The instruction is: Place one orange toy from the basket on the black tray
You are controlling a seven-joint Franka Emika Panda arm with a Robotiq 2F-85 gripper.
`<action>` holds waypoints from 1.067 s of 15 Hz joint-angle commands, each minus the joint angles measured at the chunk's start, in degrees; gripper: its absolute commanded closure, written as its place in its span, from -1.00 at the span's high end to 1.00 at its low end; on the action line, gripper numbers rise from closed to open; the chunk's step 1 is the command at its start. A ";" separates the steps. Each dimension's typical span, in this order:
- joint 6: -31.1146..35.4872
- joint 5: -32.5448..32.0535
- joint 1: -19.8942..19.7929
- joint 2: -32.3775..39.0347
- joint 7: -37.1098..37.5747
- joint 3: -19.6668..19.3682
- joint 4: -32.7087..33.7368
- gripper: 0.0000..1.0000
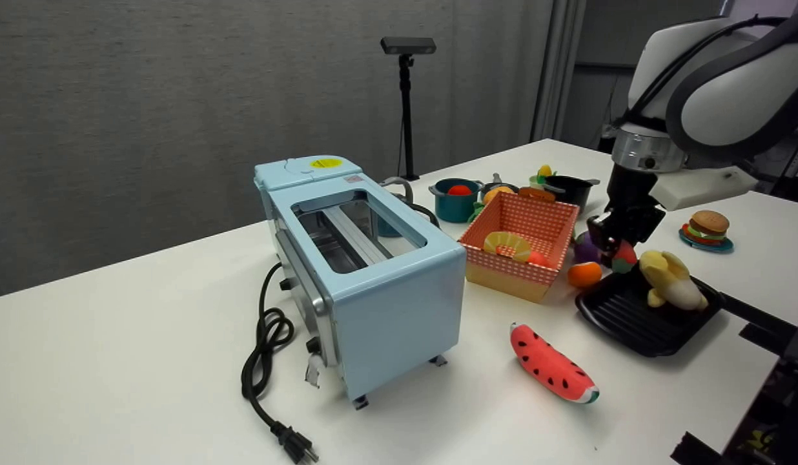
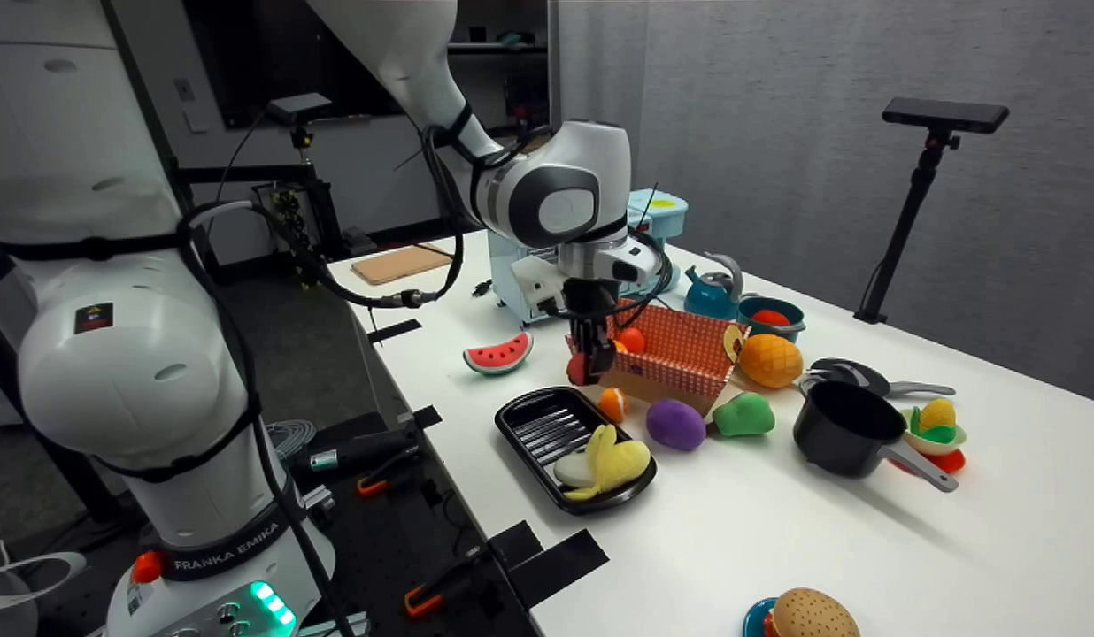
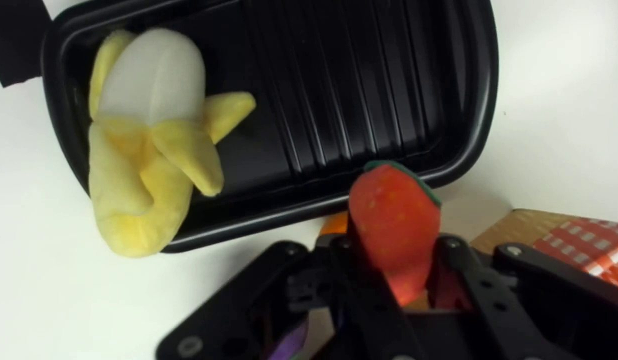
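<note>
My gripper (image 3: 397,244) is shut on a red toy strawberry (image 3: 395,212). It holds the strawberry by the near rim of the black tray (image 3: 339,100); in an exterior view the strawberry (image 1: 624,257) appears just above that rim. The orange toy (image 1: 584,275) lies on the table between basket and tray; it also shows in an exterior view (image 2: 612,404) and is mostly hidden behind a finger in the wrist view (image 3: 334,223). The basket (image 1: 505,279) stands beside the gripper, with a yellow slice (image 1: 506,245) and a red piece inside. A peeled toy banana (image 3: 149,135) lies on the tray.
A light-blue toaster (image 1: 399,323) stands beside the basket. A watermelon slice (image 1: 554,365) lies near the tray. A purple toy (image 2: 675,425) and a green toy (image 2: 743,414) lie by the basket. A black pot (image 2: 848,433) and a toy burger (image 1: 705,226) stand farther off.
</note>
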 commanded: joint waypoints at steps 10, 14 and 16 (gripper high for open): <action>0.40 2.54 -1.53 -1.72 -2.60 0.92 -3.88 0.19; 0.40 2.54 -1.54 -1.74 -2.60 0.92 -3.89 0.19; 0.40 2.54 -1.54 -1.75 -2.60 0.92 -3.89 0.19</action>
